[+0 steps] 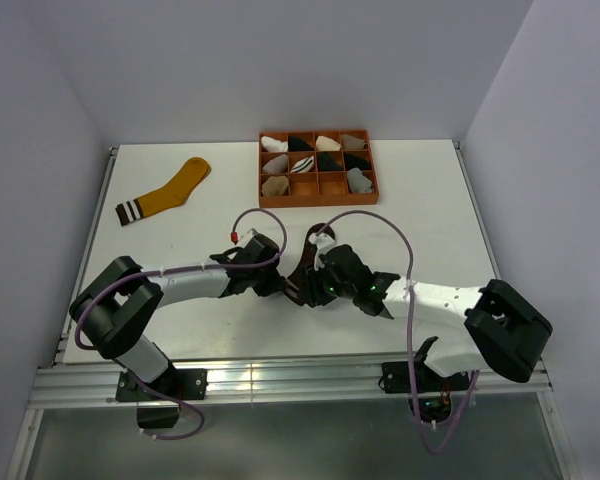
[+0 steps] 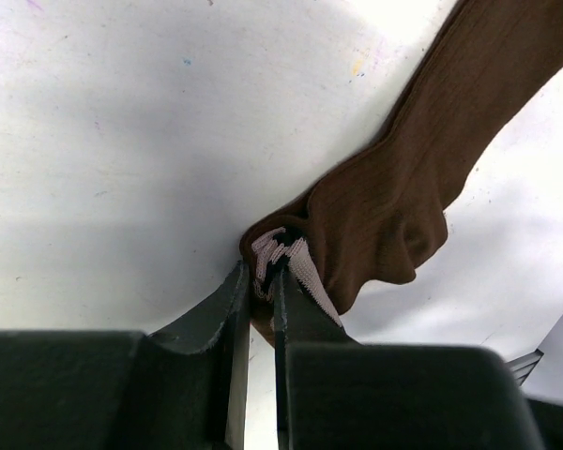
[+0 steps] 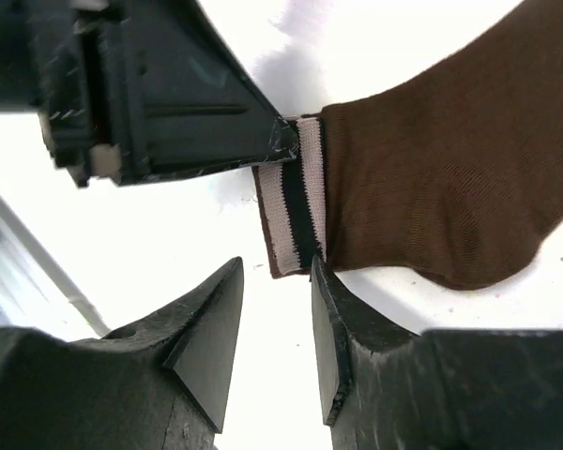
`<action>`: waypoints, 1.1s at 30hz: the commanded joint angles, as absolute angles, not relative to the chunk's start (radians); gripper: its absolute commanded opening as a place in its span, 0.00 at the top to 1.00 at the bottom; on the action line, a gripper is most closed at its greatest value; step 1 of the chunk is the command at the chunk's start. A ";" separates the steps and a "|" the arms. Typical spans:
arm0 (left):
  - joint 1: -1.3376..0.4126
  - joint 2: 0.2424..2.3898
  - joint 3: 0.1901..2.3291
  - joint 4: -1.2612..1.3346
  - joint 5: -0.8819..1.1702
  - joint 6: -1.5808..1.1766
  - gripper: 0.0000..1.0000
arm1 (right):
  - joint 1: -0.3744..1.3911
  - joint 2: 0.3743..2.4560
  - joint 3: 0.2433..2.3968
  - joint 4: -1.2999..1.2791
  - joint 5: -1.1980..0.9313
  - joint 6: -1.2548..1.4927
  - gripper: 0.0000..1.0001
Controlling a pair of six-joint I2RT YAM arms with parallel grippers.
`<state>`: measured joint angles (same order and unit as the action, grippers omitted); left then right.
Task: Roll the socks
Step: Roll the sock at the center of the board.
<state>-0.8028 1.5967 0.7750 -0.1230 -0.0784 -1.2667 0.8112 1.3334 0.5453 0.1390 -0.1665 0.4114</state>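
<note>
The dark brown sock (image 2: pixel 394 197) lies on the white table (image 1: pixel 430 200) between my two arms, its striped cuff (image 3: pixel 296 202) toward me. My left gripper (image 2: pixel 266 277) is shut on that cuff, with the fabric bunched between its fingertips. In the right wrist view the left gripper's fingers (image 3: pixel 178 103) come in from the upper left and meet the cuff's top corner. My right gripper (image 3: pixel 277 272) stands open just short of the cuff's lower edge, and its right fingertip (image 3: pixel 321 281) touches the hem. A mustard-yellow sock (image 1: pixel 170 190) lies flat at the far left.
An orange compartment tray (image 1: pixel 318 200) with several small sock bundles sits at the back centre. Both arms cross the table's middle, and their cables (image 1: pixel 380 220) loop above them. The table's metal front rail (image 1: pixel 280 380) runs by the arm bases.
</note>
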 commanded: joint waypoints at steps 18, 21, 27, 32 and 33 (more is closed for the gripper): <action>-0.807 1.611 0.822 -0.219 -0.071 -1.226 1.00 | 1.051 1.471 0.693 0.117 0.195 0.209 0.55; -0.807 1.608 0.827 -0.225 -0.074 -1.223 1.00 | 1.066 1.520 0.707 0.101 0.210 0.215 0.55; -0.807 1.611 0.836 -0.230 -0.072 -1.221 1.00 | 1.091 1.569 0.704 0.077 0.219 0.236 0.55; -0.805 1.626 0.830 -0.221 -0.064 -1.229 1.00 | 1.094 1.530 0.666 0.095 0.207 0.261 0.56; -0.805 1.628 0.828 -0.213 -0.061 -1.232 1.00 | 1.094 1.519 0.661 0.103 0.210 0.268 0.56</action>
